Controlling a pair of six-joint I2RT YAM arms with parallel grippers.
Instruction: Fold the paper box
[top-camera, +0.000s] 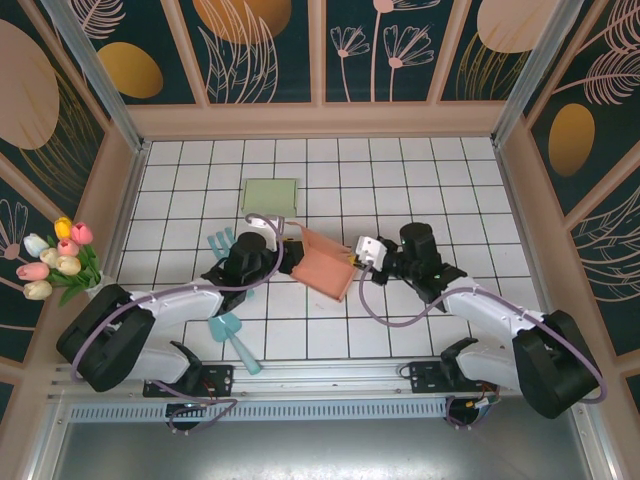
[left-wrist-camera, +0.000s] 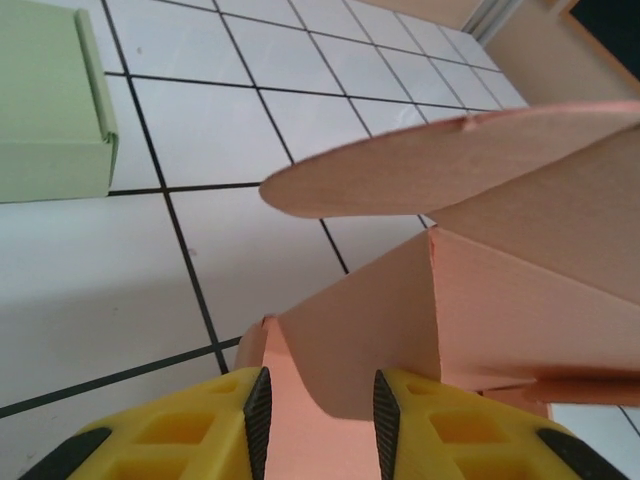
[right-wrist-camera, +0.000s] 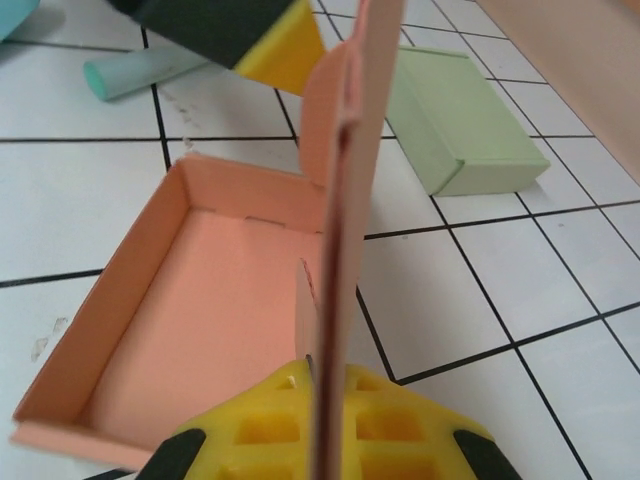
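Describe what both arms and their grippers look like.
The left arm and right arm have white shells, black joints and lilac cables. The left gripper and right gripper have yellow fingers with waffle-like cut-outs; the left's inner pads are black, ribbed.

The middle of the table (top-camera: 450, 180) is being taken up by the paper box (top-camera: 330, 272). Its raised lid is being held on edge by the right gripper (top-camera: 354, 262), standing as a wall against the left gripper (top-camera: 291, 257). Passage on the far side is being narrowed by the green box (top-camera: 270, 195) lying just beyond. The near left is being cluttered by a teal fork (top-camera: 220, 243) and a teal scoop (top-camera: 230, 332) beside the left arm (top-camera: 150, 315). The near right is being crossed by the right arm (top-camera: 485, 312). Bare tiles are being left free at the far left and far right.
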